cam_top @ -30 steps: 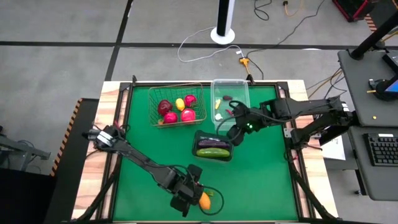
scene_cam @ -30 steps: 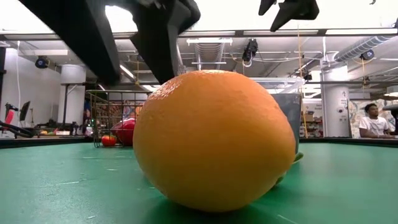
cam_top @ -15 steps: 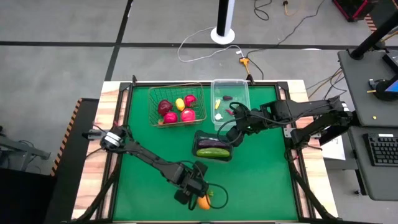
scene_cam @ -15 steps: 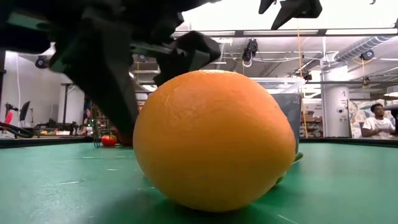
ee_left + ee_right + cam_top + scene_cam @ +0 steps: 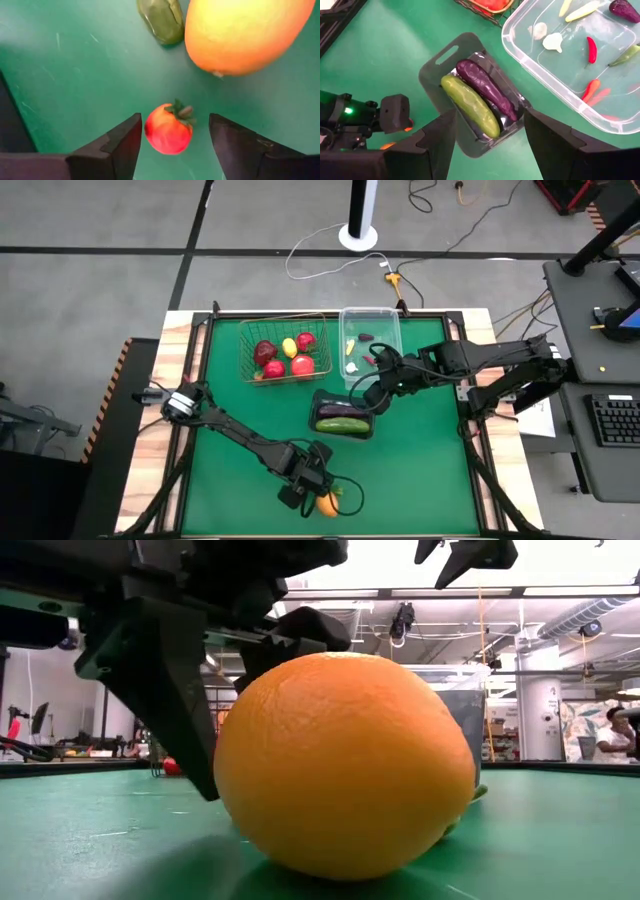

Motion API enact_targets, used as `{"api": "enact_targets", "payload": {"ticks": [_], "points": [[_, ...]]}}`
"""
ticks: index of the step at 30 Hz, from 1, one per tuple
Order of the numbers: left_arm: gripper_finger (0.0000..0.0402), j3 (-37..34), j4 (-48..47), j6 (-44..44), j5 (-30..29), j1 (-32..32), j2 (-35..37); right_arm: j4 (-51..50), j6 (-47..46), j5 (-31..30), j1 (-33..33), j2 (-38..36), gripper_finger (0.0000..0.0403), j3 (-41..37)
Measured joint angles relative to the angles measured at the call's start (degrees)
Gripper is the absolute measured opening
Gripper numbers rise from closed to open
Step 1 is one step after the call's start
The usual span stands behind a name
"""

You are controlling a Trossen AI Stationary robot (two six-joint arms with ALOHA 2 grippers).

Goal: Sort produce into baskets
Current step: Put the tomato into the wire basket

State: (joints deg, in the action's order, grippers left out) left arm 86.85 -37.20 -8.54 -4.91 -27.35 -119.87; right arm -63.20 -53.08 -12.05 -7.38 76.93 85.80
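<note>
The left pincer is held wide over a small red tomato lying just beside the orange. It should be lowered squarely and closed gently, the orange left untouched. The right pincer, also wide, waits well away, above the dark tray.

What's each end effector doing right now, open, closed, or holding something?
Left end effector: open, straddling a small red fruit, not gripping.
Right end effector: open, empty, above the dark tray.
</note>
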Motion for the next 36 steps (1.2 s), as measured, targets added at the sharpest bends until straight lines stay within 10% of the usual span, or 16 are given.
{"api": "enact_targets", "payload": {"ticks": [17, 36], "points": [[0.0083, 0.0, 0.3, 1.9, 0.0, 0.1, 0.0, 0.0, -0.5, 0.0, 0.0, 0.0, 0.0222, 0.0], [0.008, 0.0, -11.5, 23.9, -7.5, 1.0, 18.3, 0.0, 4.3, -0.1, 0.0, 0.0, 0.0222, 0.0]]}}
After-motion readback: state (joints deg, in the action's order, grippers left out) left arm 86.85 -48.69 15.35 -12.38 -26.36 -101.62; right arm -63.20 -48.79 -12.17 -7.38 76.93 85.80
